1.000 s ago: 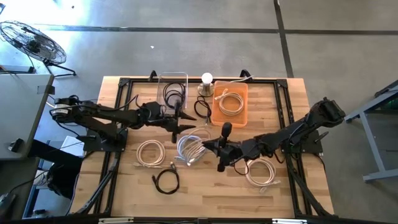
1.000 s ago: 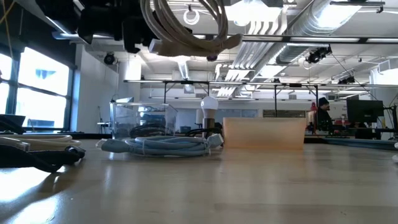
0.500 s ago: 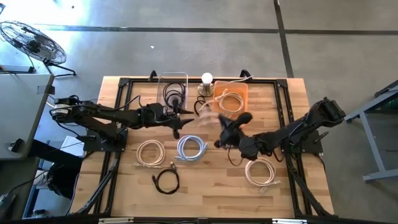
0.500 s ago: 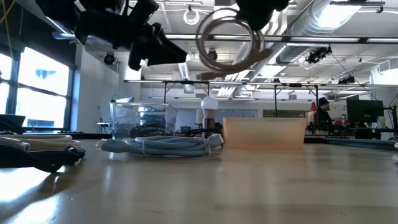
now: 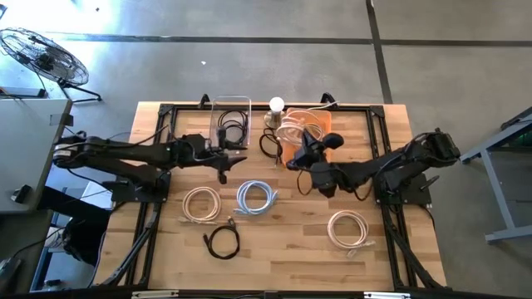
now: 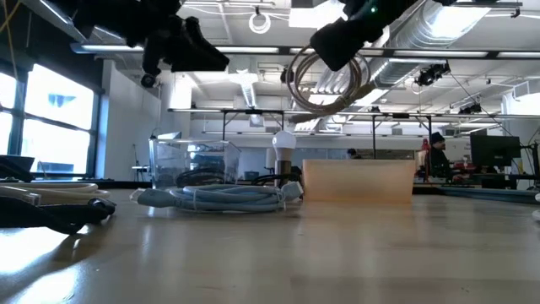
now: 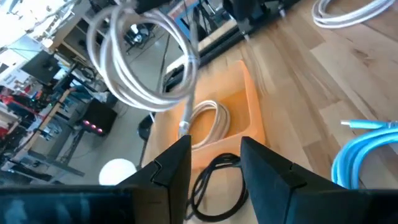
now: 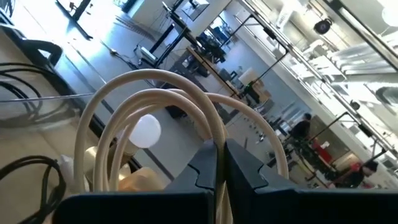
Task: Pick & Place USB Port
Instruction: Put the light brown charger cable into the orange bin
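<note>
Overhead, the right gripper (image 5: 298,151) hung above the near edge of the orange tray (image 5: 320,149), its fingers pinched tight on a coiled beige cable (image 5: 293,127) that dangled over the tray. The left gripper (image 5: 223,158) sat just in front of the clear bin (image 5: 232,105), nothing in it, jaws standing apart. A white cable coil (image 5: 200,203), a blue cable coil (image 5: 256,198), a black cable coil (image 5: 223,242) and another white coil (image 5: 349,228) lay on the wooden table (image 5: 166,241); a bulb lamp (image 5: 276,109) stood between bin and tray.

From table height, the beige cable (image 6: 327,83) hung in the air well above the orange tray (image 6: 358,181), clamped by the right gripper (image 6: 337,38). The left gripper (image 6: 190,51) hovered high over the clear bin (image 6: 187,162), with the blue coil (image 6: 215,198) resting in front.

Past the left wrist's parted fingers (image 7: 166,171), the beige cable (image 7: 138,65) hung above the orange tray (image 7: 245,106), where another light cable (image 7: 208,124) already lay.

At the right wrist, the two fingers (image 8: 205,168) were closed narrowly on the beige cable (image 8: 152,112), its loops rising in front of the lens.
</note>
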